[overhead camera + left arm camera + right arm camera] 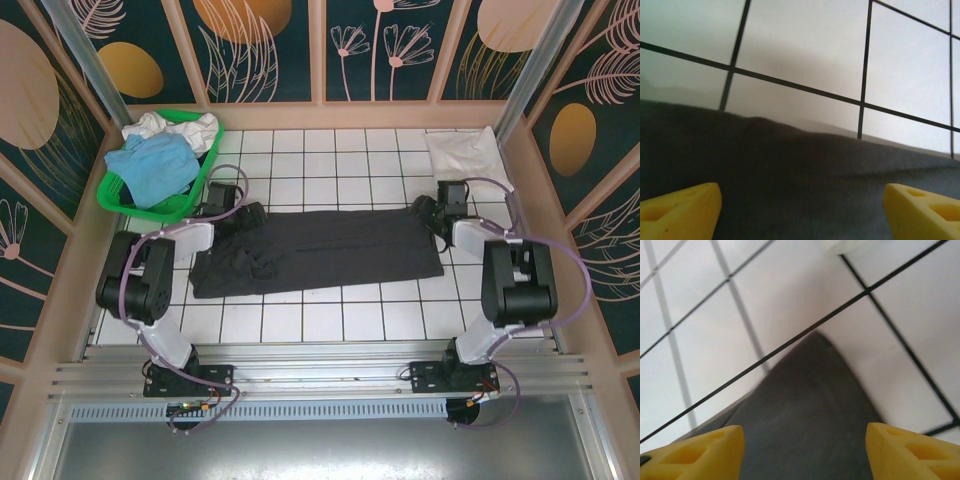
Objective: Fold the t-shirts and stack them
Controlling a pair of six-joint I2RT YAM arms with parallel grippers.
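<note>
The overhead view is bright and even, with light coming from above. The white tiled table (330,150) reflects it softly, without hard glare, and the arms throw only short, faint shadows. The dark pair of trousers (330,250) is so dark that its folds are difficult to read. Straight lines bend a little near the edges of this view. The left wrist view is dimmer and greyish, with a soft shadow on the tiles just beyond the cloth, and the left gripper (801,200) has its yellow fingertips (680,210) out of focus. The right wrist view is brighter: the tiles look almost washed out, the grid lines at the left are blurred, and the right gripper (804,435) also has soft, unsharp fingertips (695,452).
</note>
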